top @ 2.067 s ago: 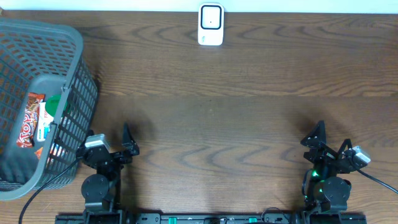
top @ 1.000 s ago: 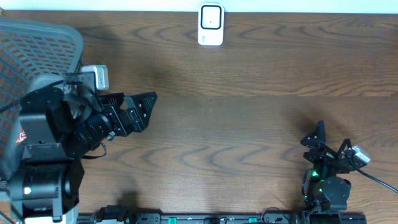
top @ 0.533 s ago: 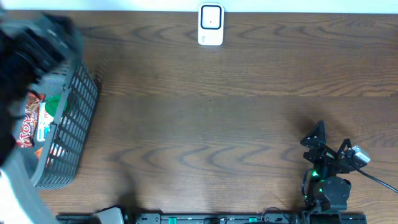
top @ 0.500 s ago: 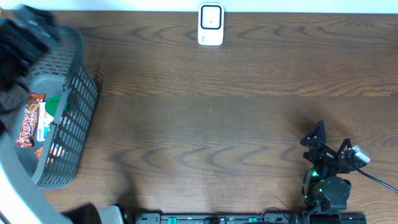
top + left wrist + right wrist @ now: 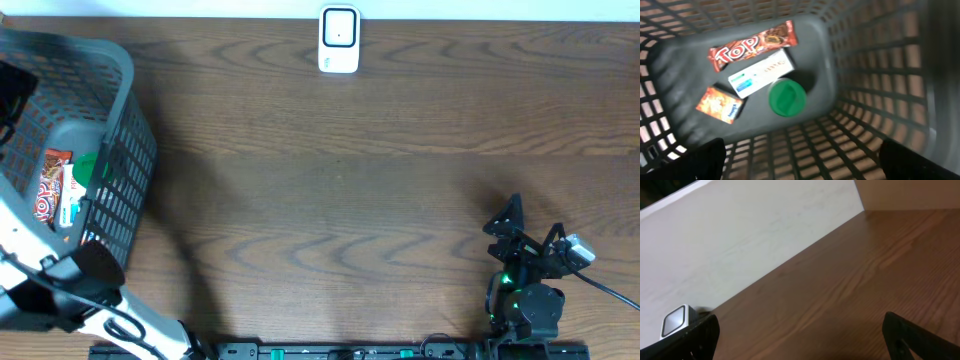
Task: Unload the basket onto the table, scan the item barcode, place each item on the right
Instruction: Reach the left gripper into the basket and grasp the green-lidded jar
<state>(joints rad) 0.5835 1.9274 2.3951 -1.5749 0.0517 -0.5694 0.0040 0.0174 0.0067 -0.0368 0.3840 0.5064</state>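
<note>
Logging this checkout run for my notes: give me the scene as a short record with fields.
basket: grey mesh, at left
in basket: Top bar, white box, orange packet, green lid
scanner: white, far edge, centre
left gripper: open, empty, above the basket's inside
right gripper: open, empty, at right
barcode scan: not yet done, no item picked
</note>
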